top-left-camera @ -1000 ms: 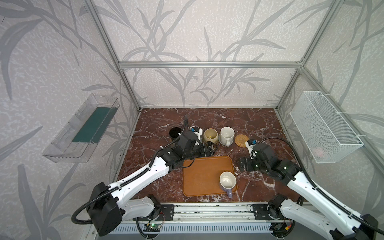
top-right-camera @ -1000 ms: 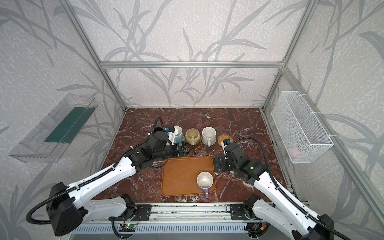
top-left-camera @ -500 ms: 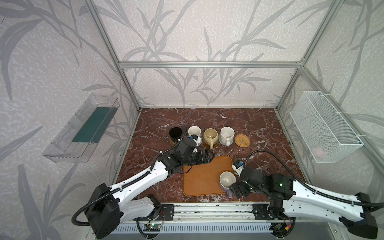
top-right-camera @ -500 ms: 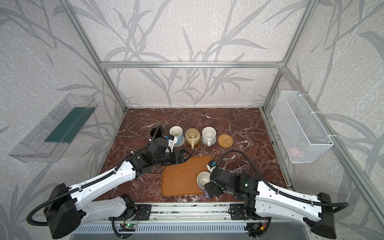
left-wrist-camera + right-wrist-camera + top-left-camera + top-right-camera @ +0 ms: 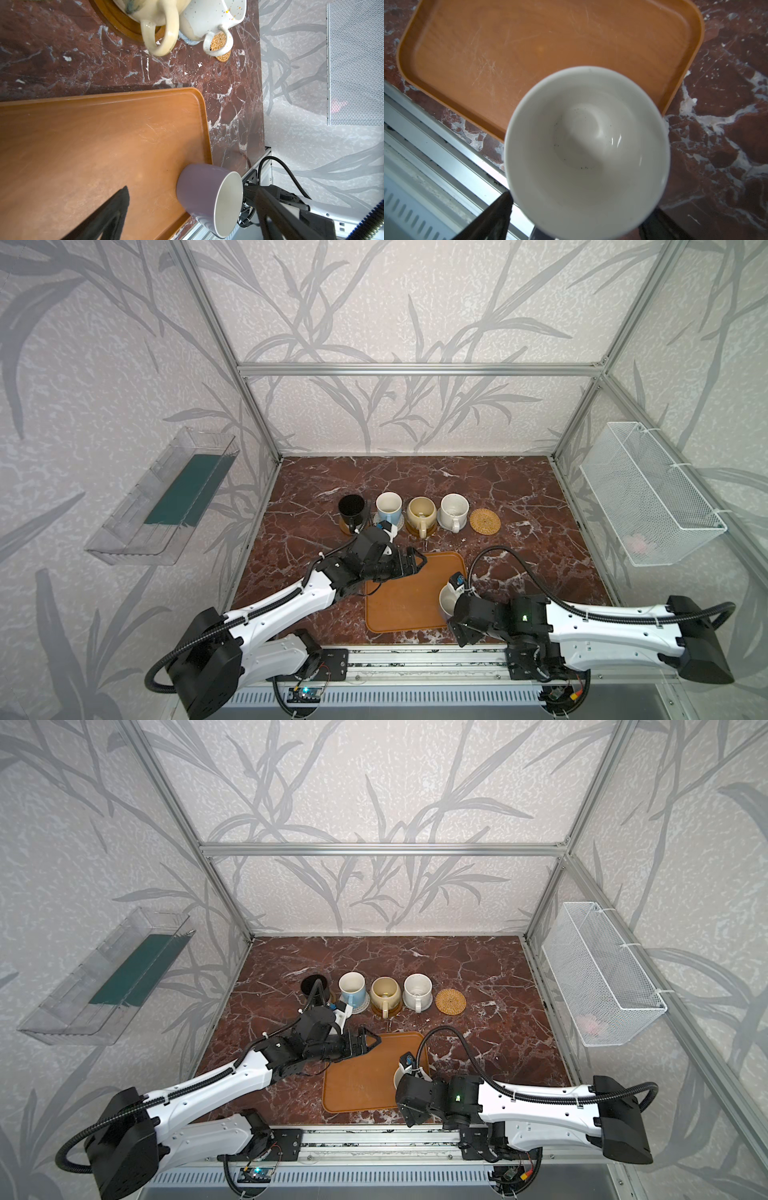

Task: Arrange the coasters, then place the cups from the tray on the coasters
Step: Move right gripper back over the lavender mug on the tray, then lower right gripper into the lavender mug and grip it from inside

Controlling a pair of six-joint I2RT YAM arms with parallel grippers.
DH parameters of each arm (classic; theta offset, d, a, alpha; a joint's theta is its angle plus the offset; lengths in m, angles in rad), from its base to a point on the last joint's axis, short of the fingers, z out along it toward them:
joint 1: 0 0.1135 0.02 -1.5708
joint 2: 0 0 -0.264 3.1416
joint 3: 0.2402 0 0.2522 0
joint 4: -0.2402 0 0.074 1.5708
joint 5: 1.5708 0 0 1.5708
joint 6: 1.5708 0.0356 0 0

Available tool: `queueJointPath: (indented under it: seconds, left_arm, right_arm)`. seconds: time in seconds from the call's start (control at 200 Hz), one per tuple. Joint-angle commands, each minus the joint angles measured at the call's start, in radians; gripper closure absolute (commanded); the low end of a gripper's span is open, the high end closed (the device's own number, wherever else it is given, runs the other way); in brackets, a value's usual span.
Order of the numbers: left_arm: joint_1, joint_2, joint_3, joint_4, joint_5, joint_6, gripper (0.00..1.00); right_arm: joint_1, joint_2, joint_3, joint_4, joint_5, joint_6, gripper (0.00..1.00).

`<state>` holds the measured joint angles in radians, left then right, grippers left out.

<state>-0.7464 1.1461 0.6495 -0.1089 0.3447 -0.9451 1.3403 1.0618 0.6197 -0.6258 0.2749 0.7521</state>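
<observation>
The lavender cup [image 5: 444, 600] stands upright on the orange-brown tray [image 5: 399, 605], at its front right corner. My right gripper [image 5: 581, 201] hangs over it with a finger on each side of the rim; contact does not show. My left gripper [image 5: 417, 562] is open and empty above the tray's far left edge. In a row behind the tray, the black cup [image 5: 351, 506], light blue cup [image 5: 388, 506], cream-yellow cup [image 5: 421, 511] and speckled white cup [image 5: 454, 509] each sit on a coaster. The tan rattan coaster [image 5: 485, 521] lies bare at the row's right end.
A white wire basket [image 5: 648, 497] hangs on the right wall and a clear plastic shelf [image 5: 162, 497] on the left wall. An aluminium rail [image 5: 415, 659] runs along the front edge, just below the tray. Metal frame posts stand at the back corners.
My right arm swung from beside the tray's far right corner to the front, coming down over the lavender cup. My left gripper drew back from the light blue cup to the tray's edge.
</observation>
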Motion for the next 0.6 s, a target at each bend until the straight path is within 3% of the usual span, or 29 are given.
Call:
queueJointPath:
  seconds: [0.0, 0.23, 0.595]
  left_arm:
    - [-0.007, -0.020, -0.021, 0.061, 0.014, -0.038, 0.03]
    - [-0.013, -0.003, -0.042, 0.085, 0.023, -0.052, 0.03]
    - [-0.025, -0.002, -0.067, 0.118, 0.025, -0.072, 0.03]
  right_arm:
    - [0.023, 0.025, -0.023, 0.046, 0.041, 0.048, 0.21]
    - [0.055, 0.090, -0.023, 0.055, 0.056, 0.085, 0.41]
    - [0.082, 0.154, -0.024, 0.097, 0.060, 0.118, 0.57]
